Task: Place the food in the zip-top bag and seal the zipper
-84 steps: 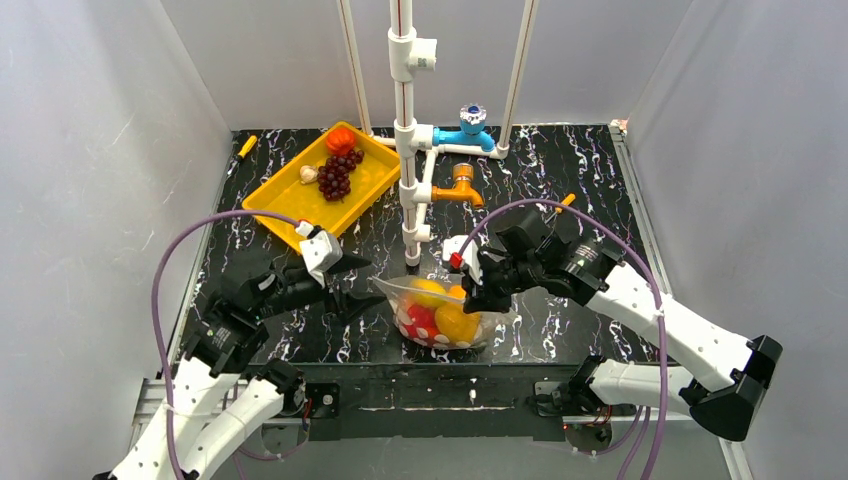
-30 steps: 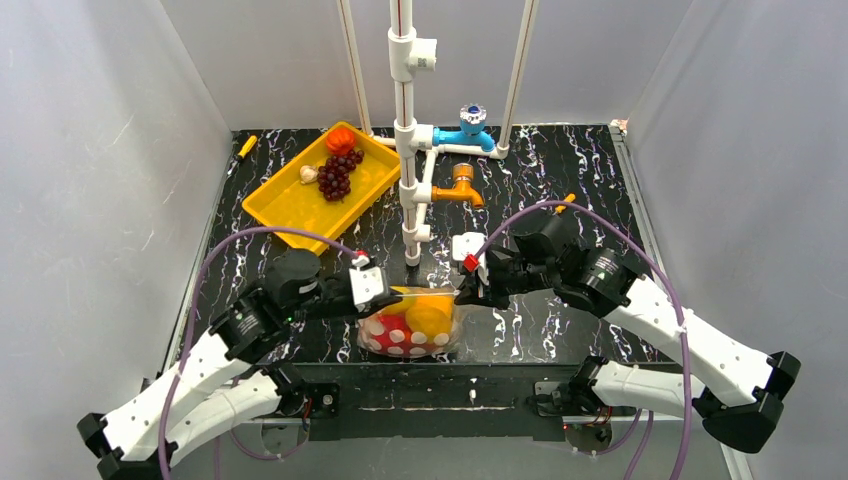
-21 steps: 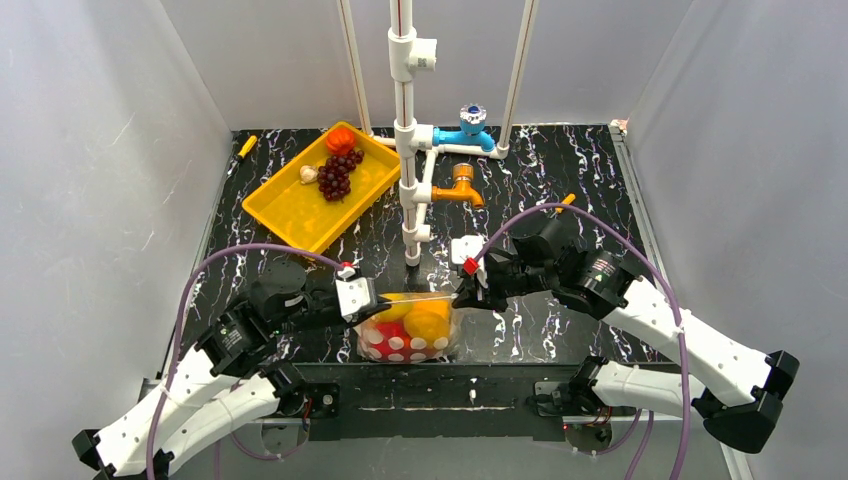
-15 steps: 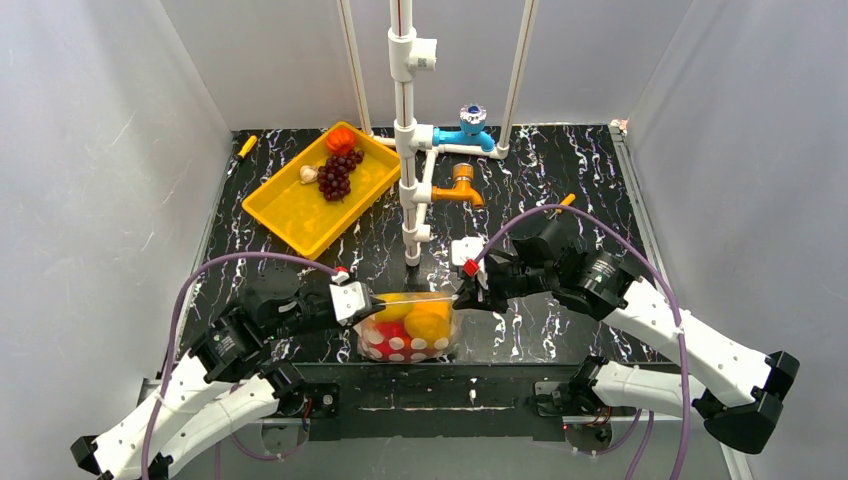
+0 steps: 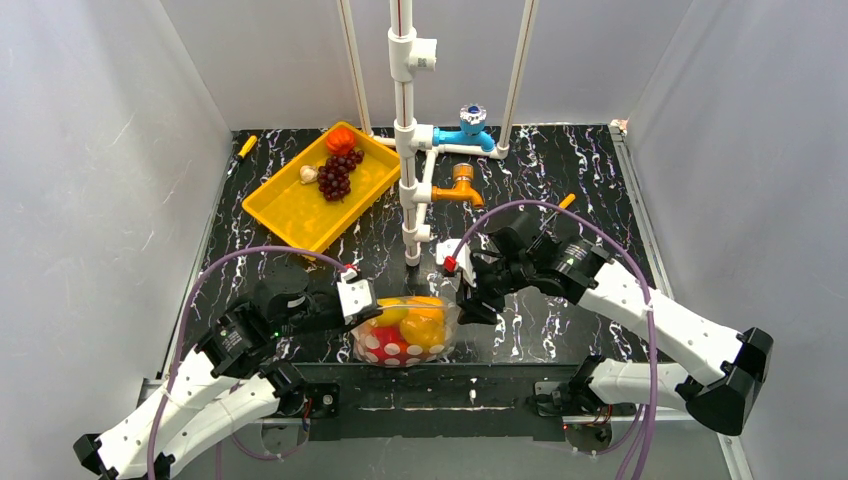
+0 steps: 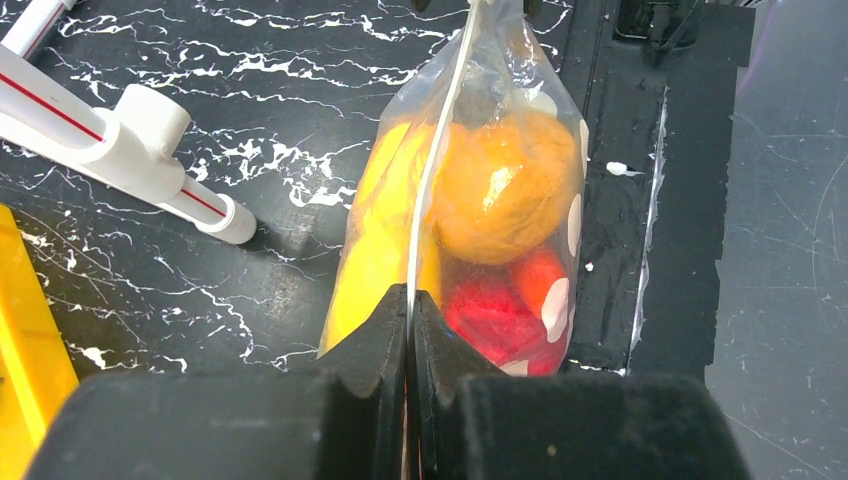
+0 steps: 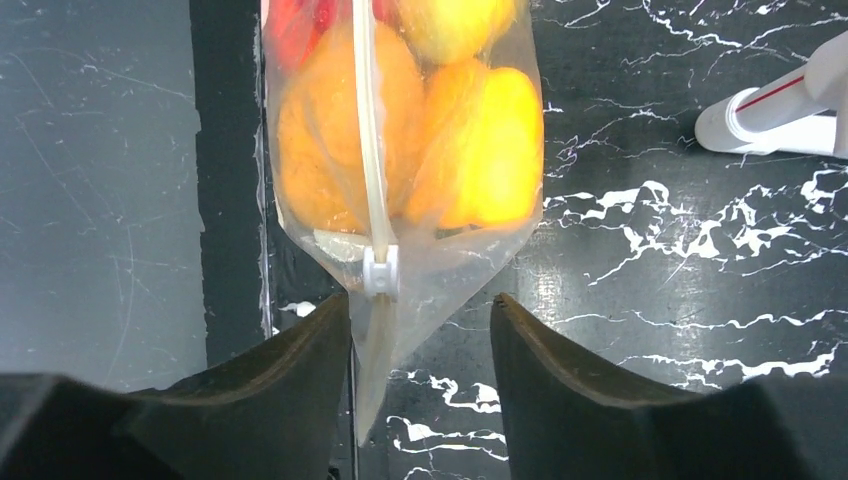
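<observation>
1. At the far left of the black, white-veined counter (image 5: 560, 170), a yellow rectangular plastic tray (image 5: 290, 210) holds a red toy vegetable (image 5: 341, 139), a dark purple grape bunch (image 5: 335, 175) and a small white garlic bulb (image 5: 308, 174).
2. The left pincer (image 6: 410, 300) is clenched on the narrow clear zipper strip (image 6: 440, 150) at the left end of the bag's mouth.
3. The clear crinkly plastic zip-top bag (image 5: 405, 345) with white dots rests at the counter's near edge, between the arms. Inside sit a glossy orange round fruit (image 6: 500, 200), a yellow piece (image 6: 375, 240) and a red piece (image 6: 490, 310).
4. A small white slider (image 7: 380, 272) sits at the strip's right end.
5. The right pincer (image 7: 420, 310) is released, its jaws apart, with the bag's right corner between them.
</observation>
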